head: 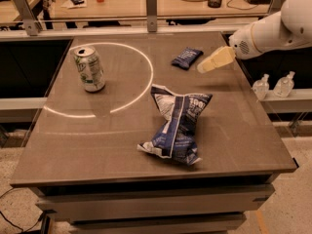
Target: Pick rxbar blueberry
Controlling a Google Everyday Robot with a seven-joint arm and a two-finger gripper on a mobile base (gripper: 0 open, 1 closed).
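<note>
1. Pincer (pixel 216 60) hung over the far right part of the counter (pixel 243 130), just to the right of the rxbar blueberry (pixel 186 57) and apart from it. It carried nothing. Whether it was open or closed could not be told from this angle.
2. The rxbar blueberry lay flat on the counter toward the far edge, right of the middle. It sat just outside the white ring (pixel 147 77), beyond the chip bag (pixel 178 128) and well apart from the soda can (pixel 89 68).
3. By its look, the bar would be light and thin, with a slick, crinkly wrapper over a fairly firm filling. Lying so low, it offered little height to grip. The best hold would be across its short width near the middle, taken close to the counter so the wrapper does not slide out.
4. Its long axis ran on a diagonal, from a nearer left end to a farther right end, and the right end pointed roughly toward the far edge. The closing line would need to cross that axis.
</note>
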